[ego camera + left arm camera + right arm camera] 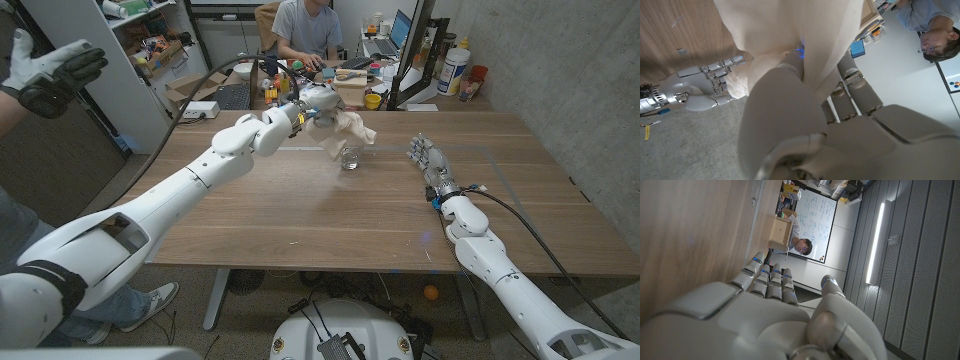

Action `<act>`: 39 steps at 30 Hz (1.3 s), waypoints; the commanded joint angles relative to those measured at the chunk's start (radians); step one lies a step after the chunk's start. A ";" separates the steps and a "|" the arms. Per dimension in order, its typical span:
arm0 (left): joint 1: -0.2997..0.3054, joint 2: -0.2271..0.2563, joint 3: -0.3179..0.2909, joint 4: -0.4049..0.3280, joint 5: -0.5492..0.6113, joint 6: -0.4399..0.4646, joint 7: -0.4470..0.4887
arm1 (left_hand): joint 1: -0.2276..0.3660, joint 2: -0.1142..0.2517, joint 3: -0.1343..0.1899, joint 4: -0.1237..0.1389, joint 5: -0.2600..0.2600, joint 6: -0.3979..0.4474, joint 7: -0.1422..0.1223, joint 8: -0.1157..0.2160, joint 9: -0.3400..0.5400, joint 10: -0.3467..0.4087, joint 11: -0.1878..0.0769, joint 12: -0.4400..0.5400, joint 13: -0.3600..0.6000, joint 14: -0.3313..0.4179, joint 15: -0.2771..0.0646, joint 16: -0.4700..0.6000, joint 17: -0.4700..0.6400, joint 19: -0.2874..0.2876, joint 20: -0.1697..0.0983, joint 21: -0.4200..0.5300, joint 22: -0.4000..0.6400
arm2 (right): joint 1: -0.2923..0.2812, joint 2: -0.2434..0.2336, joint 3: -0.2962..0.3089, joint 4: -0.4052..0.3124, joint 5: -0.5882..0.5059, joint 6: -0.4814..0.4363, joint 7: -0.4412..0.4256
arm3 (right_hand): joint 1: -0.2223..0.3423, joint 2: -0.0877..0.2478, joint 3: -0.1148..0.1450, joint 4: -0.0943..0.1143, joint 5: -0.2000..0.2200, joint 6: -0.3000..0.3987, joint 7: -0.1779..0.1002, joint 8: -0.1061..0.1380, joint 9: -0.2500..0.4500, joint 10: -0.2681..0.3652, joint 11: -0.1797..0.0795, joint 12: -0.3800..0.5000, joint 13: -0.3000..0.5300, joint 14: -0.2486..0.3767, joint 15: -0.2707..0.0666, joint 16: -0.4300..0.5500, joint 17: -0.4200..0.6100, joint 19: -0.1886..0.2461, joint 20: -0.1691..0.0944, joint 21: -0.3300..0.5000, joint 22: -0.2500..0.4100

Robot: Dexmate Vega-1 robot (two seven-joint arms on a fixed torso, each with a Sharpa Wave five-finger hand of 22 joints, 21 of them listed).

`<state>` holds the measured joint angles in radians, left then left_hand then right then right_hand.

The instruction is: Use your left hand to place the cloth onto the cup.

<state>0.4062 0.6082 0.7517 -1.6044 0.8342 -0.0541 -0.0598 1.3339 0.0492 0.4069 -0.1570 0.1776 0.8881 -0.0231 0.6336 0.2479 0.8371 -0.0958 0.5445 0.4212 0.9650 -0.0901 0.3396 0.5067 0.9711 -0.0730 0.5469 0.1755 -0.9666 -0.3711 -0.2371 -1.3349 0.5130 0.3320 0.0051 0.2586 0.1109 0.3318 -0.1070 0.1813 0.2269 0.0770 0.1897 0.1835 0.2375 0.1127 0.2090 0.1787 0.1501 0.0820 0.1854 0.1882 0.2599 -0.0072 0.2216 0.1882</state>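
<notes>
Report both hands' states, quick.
Left hand: holding the cloth above the glass cup.
Right hand: open, holding nothing.

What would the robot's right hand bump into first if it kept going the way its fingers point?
Probably nothing on the table: the right hand points across bare wooden table toward its far edge, though depth is hard to judge.

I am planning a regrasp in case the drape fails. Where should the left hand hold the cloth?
Probably by its bunched upper part, from above, as the left hand holds it. The cloth hangs loose over the cup, so its free lower folds can settle on the rim.
</notes>
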 commanded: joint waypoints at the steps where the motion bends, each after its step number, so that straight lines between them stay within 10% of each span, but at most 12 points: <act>1: -0.056 -0.035 0.033 0.089 -0.024 -0.042 0.015 | 0.015 0.028 0.019 0.020 0.003 0.051 0.036 0.010 -0.001 0.049 -0.043 0.001 0.195 0.066 -0.100 -0.007 0.008 -0.005 -0.001 -0.001 0.001 | -0.004 -0.002 0.012 -0.004 -0.001 0.018 0.002 | 0.011 0.000 0.005 0.002 0.004 0.008 -0.004 0.005 0.002 0.006 -0.002 -0.001 0.003 0.007 -0.003 0.005 0.003 0.006 0.001 -0.003 0.006; 30: -0.248 -0.204 0.199 0.460 -0.044 -0.205 0.069 | 0.013 0.027 0.015 0.022 0.003 0.057 0.034 0.015 -0.012 0.057 -0.047 -0.011 0.200 0.072 -0.102 -0.029 0.028 -0.017 0.003 -0.006 0.002 | 0.023 -0.003 0.023 0.051 0.008 0.066 0.033 | 0.010 0.000 0.005 0.002 0.004 0.010 -0.004 0.005 0.002 0.008 -0.001 -0.001 0.003 0.007 -0.003 0.005 0.003 0.008 0.002 -0.003 0.006; 39: -0.257 -0.212 0.223 0.478 -0.053 -0.193 0.067 | 0.012 0.027 0.014 0.022 0.003 0.059 0.032 0.015 -0.016 0.059 -0.050 -0.014 0.201 0.073 -0.103 -0.035 0.032 -0.023 0.005 -0.008 0.002 | 0.033 0.002 0.026 0.068 0.013 0.073 0.043 | 0.010 0.000 0.005 0.003 0.004 0.010 -0.004 0.005 0.002 0.008 -0.001 -0.001 0.003 0.007 -0.003 0.005 0.003 0.008 0.002 -0.003 0.006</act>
<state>0.1803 0.4260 0.9336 -1.1899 0.7937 -0.2403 0.0027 1.3297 0.0534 0.4039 -0.1540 0.1743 0.8955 -0.0304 0.6419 0.2316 0.8423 -0.1006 0.5313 0.4223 0.9732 -0.0930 0.3070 0.5340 0.9565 -0.0661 0.5429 0.1755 -0.9439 -0.3747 -0.2155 -1.2894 0.5187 0.3941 0.0350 0.2586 0.1109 0.3317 -0.1069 0.1813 0.2323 0.0714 0.1897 0.1835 0.2375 0.1127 0.2090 0.1787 0.1501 0.0820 0.1854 0.1882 0.2599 -0.0072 0.2216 0.1882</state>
